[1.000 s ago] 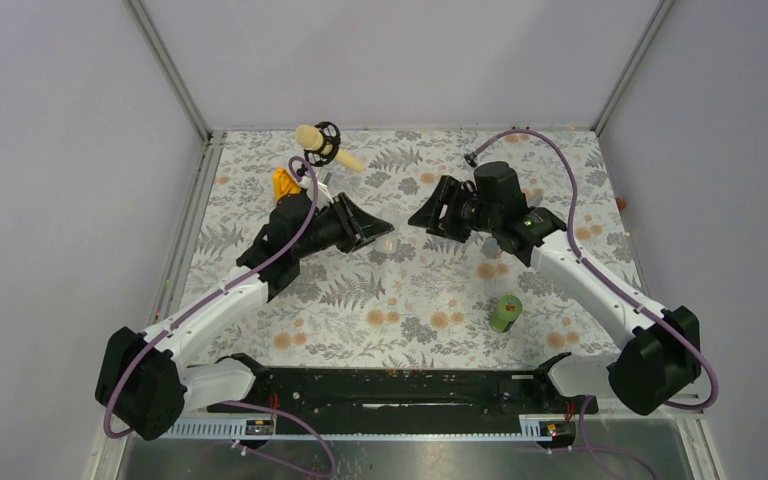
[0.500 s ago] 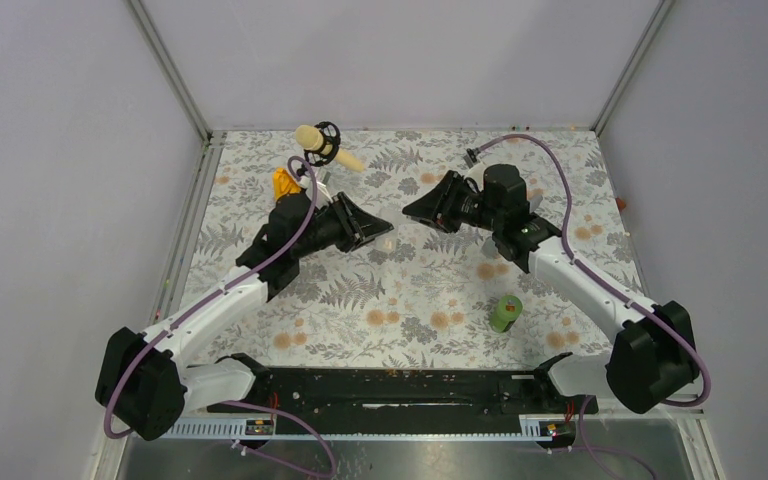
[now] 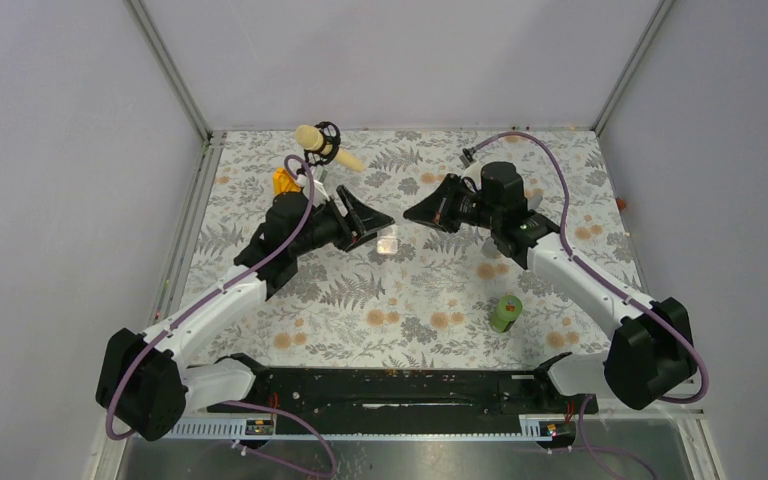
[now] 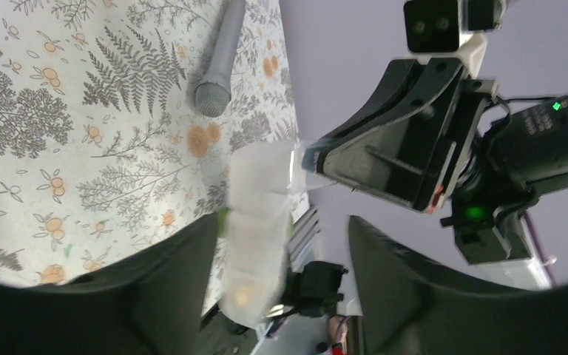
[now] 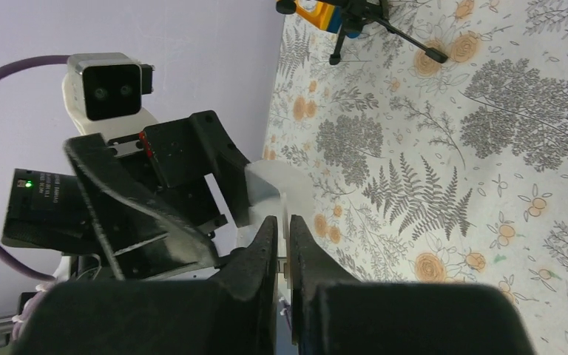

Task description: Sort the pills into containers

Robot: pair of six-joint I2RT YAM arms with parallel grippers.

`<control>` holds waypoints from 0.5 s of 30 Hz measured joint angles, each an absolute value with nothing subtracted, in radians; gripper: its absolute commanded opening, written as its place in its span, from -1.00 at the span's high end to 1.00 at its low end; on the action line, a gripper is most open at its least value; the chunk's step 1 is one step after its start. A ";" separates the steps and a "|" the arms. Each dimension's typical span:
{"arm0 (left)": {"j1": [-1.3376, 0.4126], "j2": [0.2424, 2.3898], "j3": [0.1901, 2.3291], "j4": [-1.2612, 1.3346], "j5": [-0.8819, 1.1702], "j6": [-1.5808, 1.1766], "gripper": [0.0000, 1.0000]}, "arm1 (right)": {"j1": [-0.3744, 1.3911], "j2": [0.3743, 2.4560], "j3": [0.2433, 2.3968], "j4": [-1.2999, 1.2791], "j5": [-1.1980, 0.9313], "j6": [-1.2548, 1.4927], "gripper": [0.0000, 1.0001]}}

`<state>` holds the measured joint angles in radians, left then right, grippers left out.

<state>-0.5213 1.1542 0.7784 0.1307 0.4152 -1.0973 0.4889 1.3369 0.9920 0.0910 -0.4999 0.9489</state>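
One of the containers (image 3: 387, 242), a small clear plastic cup, shows just below and right of my left gripper (image 3: 368, 222), whose jaws stand wide apart. In the left wrist view the container (image 4: 255, 222) is a blurred pale streak between the dark fingers (image 4: 163, 281), touching neither, with an orange blot at its lower end. My right gripper (image 3: 412, 212) faces the left one from the right, its jaws pressed together. Its closed fingertips (image 5: 282, 229) grip the container's edge. I cannot tell loose pills from the mat's orange flowers.
A green screw-cap bottle (image 3: 505, 312) stands at the front right of the flowered mat (image 3: 430, 290). A cream microphone in a black holder (image 3: 320, 143) and a yellow object (image 3: 283, 180) lie at the back left. A grey microphone (image 4: 218, 66) lies beyond the left gripper.
My left gripper has opened and the clear container has come out of it, showing beside its tips. My right gripper has shut and shifted slightly left towards the left one.
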 measured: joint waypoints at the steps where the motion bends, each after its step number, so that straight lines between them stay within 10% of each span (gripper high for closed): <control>1: -0.519 1.154 0.779 0.130 0.415 -1.094 -0.62 | 0.489 1.340 0.996 0.081 -0.500 0.940 1.00; 15: -0.461 1.154 0.880 -0.158 0.324 -0.887 -0.73 | 0.488 1.514 1.032 -0.119 -0.574 0.694 1.00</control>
<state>-0.4610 1.1538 0.8799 -0.1577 0.3241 -0.8867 0.4885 1.5135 1.0321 -0.1188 -0.5743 0.6937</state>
